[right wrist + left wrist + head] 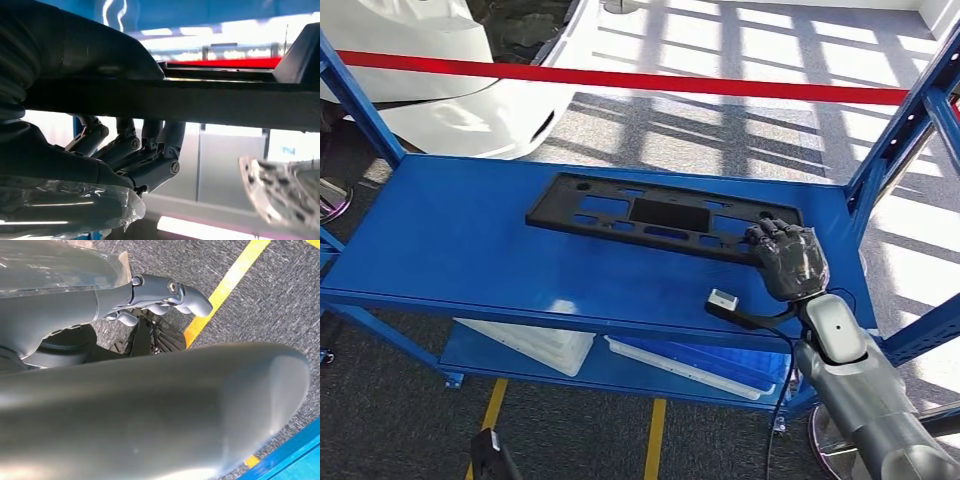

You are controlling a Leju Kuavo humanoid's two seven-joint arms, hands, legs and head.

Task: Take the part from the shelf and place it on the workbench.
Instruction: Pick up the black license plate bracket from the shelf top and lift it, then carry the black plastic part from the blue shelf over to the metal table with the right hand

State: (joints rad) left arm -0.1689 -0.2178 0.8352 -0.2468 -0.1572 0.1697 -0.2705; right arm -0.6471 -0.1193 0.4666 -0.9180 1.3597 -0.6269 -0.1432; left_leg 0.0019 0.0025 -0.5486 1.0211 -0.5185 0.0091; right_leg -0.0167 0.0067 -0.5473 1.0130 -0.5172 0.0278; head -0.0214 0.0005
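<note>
The right hand [789, 258] reaches onto the blue shelf [456, 240], clamped on the black part's [663, 214] near-right end, thumb against one face and fingers [151, 150] curled against the other.

The left hand [166, 292] hangs over the floor, fingers loosely curled, holding nothing.

A: What crowds the right hand [789, 262] on the shelf [456, 240]?

B: The black part [660, 215] lies right against its fingers at ten o'clock. A blue upright [901, 125] stands at two o'clock.

A: Open room?

B: From the part toward nine o'clock, bare blue surface runs to the left post [358, 100]. The front strip at six o'clock is bare too.
</note>
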